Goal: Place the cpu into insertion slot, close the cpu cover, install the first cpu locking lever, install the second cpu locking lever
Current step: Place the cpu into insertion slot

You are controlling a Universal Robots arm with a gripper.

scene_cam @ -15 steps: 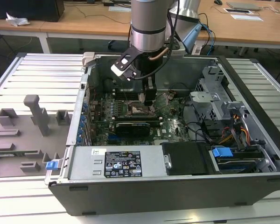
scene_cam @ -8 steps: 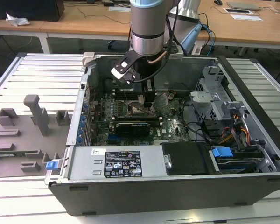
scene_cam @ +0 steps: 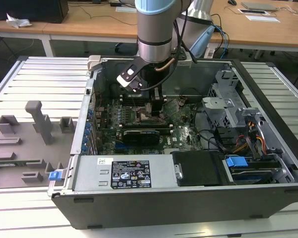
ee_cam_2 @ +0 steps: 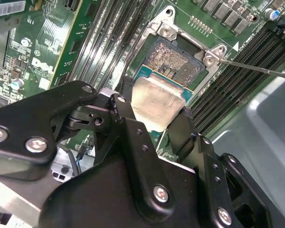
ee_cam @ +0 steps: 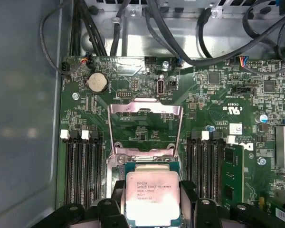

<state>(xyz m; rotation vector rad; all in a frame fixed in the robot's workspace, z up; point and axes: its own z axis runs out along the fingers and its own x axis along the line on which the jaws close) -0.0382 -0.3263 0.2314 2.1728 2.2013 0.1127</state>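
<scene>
Arm (scene_cam: 156, 29) reaches down into the open computer case (scene_cam: 188, 203), the gripper (scene_cam: 151, 106) low over the motherboard (scene_cam: 184, 131). The insertion slot (ee_cam_2: 175, 59) sits mid-board, a steel rim round it; much of its pin field lies bare in the second wrist view. The cpu (ee_cam: 153, 197) is pinched by two opposite edges between the black fingers (ee_cam: 187, 194), jaws clamped on it, pale metal top facing up. It hangs over the slot, covering the gripper-side part; the far part of the slot stays exposed past its edge. In the second wrist view the chip looks slightly tilted relative to the slot. Cannot tell whether any edge of it touches the slot. The cpu cover (ee_cam: 145, 109) stands swung up at the far edge of the slot, away from the gripper, green board showing through its central cut-out. A thin metal lever rod (ee_cam_2: 256, 69) runs out from one corner of the slot, lifted free and not latched. Banks of black memory slots (ee_cam: 83, 171) flank the slot on two opposite sides. A coin battery (ee_cam: 97, 83) lies on the board beyond the raised cover, farther from the slot. Black cables (ee_cam: 213, 42) run across the case wall past that.
</scene>
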